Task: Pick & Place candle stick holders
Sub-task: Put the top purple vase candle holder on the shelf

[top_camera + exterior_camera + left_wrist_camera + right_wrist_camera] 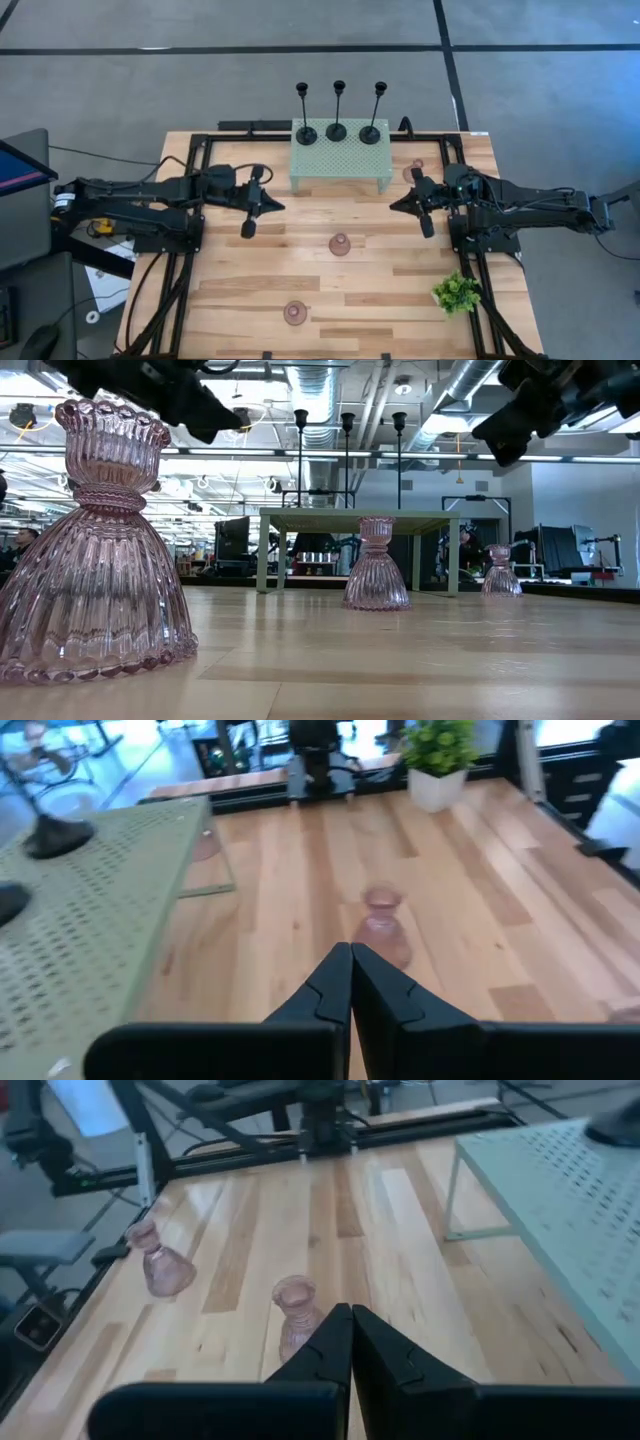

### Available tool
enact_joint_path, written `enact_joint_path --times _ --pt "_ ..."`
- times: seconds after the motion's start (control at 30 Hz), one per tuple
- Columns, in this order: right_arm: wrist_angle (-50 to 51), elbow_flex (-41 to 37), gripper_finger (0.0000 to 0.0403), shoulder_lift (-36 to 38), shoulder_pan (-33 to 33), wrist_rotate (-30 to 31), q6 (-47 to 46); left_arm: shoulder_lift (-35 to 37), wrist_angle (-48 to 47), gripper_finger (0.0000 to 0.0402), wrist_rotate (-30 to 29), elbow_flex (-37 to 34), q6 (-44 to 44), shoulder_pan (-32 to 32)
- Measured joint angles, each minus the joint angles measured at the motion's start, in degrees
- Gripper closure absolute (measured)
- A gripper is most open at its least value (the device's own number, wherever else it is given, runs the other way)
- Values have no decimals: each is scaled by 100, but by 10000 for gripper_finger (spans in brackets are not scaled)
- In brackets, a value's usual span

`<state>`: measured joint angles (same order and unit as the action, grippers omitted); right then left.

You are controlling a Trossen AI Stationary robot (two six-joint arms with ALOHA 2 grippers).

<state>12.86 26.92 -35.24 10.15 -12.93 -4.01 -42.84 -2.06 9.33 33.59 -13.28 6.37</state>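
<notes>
Standing: three black holders [338,108] on shelf [340,158], three pink holders [340,244] on table [390,300].

No readable txt, labels, brands or nos. are showing in any view.
</notes>
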Motion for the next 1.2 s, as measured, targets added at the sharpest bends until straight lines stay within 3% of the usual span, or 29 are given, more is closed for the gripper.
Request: enact_joint_path --times 0.9,1.07,1.2 --pt "-610 2 403 -670 11 144 -21 40 116 391 36 -239 21 -149" --pt "-251 2 403 -745 11 1301 -606 40 124 392 36 -237 22 -149" --pt "490 2 403 -570 -13 1860 -676 40 115 394 36 -274 17 -149"
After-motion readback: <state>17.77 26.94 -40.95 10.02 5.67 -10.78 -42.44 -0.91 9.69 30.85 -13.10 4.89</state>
